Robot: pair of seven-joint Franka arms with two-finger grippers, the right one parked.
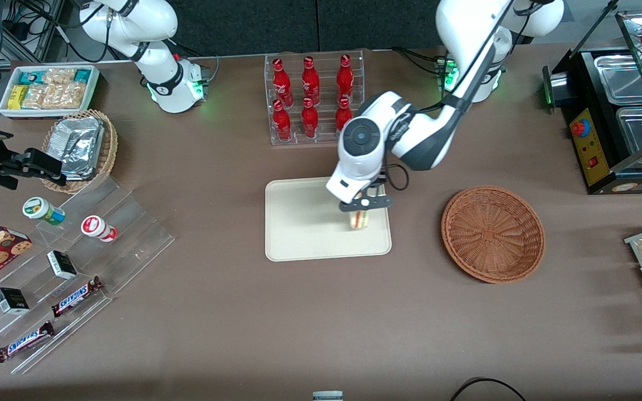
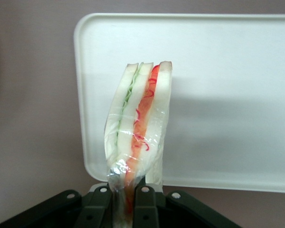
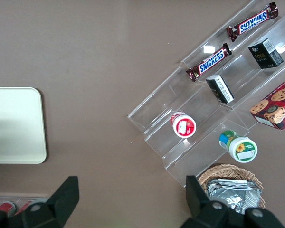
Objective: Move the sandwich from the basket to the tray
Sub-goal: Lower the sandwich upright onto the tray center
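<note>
Snickers bars lie nearest the front camera, on a clear stepped rack toward the parked arm's end of the tabletop. Basket: no contents, toward the working arm's end, well apart from the tray. A tan basket holds foil packets; a white bin holds snack packets. A clear crate holds six red bottles. The claw is over the tray, fingers clenched on the wrapped sandwich, which hangs above the tray surface.
</note>
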